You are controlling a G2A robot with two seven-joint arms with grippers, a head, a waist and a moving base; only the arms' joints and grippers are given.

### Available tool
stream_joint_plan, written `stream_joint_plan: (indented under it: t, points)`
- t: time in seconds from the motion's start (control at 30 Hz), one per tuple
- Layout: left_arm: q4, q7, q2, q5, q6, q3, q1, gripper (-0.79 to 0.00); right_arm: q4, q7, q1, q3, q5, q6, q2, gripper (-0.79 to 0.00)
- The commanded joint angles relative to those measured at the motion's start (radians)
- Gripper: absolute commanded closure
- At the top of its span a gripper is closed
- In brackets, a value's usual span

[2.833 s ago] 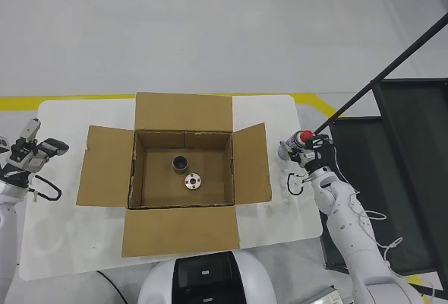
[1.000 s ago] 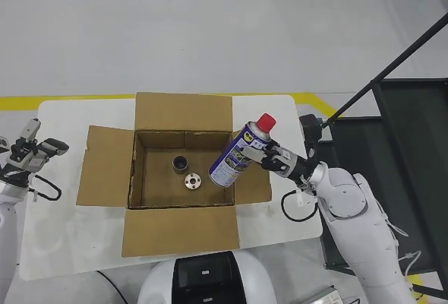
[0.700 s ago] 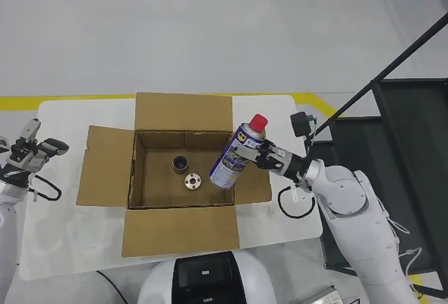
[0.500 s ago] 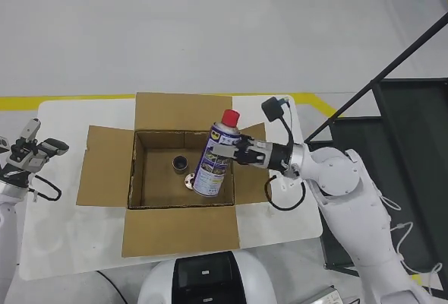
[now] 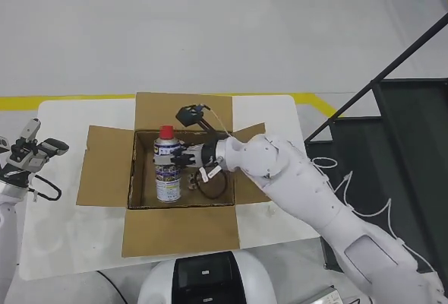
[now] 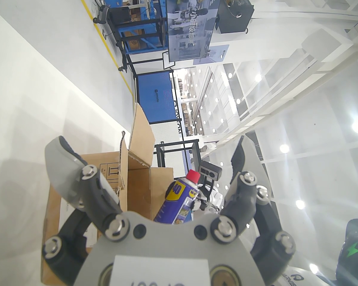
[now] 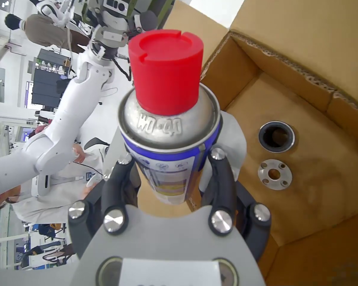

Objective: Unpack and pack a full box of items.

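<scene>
Starting at the far left of the top view: waiting over the left edge of the table (image 5: 64,228) with the left gripper (image 5: 42,138) spread wide and holding nothing, well apart from the box (image 5: 182,114). Moving right to the middle of the frame: holding the spray can (image 5: 167,171) on its side over the open box, near its left wall, red cap toward the far wall. Clamping the can's upper body with the right gripper (image 5: 177,156), one finger pressing on either side just under the shoulder, with the arm lying across the box's right side from the lower right of the frame. Not touching the box floor with the can yet. Lying to the right of the can on the box floor, in the right wrist view: a dark ring (image 7: 276,136) and, near it, a flat disc (image 7: 274,175) with holes, both apart from the can. Looking like the packing half of the task, with this item probably nearing set-down. Calling next for lowering the can until it is bearing on the floor, holding it on its side and clear of ring and disc, then spreading the fingers and lifting straight up, avoiding the cap, the wall and the flaps. Risking a roll, being round, if letting go while tilted.
</scene>
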Motion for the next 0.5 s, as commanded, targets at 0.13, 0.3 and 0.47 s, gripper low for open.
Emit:
stream_joint_plan:
  t: [0.13, 0.3, 0.47]
  points:
    - [0.0, 0.0, 0.0, 0.0, 0.0, 0.0, 0.0, -0.785, 0.131, -0.048, 0.074, -0.082, 0.032, -0.004, -0.048, 0.0]
    - [0.0, 0.0, 0.0, 0.0, 0.0, 0.0, 0.0, -0.785, 0.223, -0.077, 0.112, -0.134, 0.02, 0.007, -0.081, 0.0]
    - [0.0, 0.0, 0.0, 0.0, 0.0, 0.0, 0.0, -0.785, 0.295, -0.086, 0.142, -0.191, 0.017, -0.005, -0.119, 0.0]
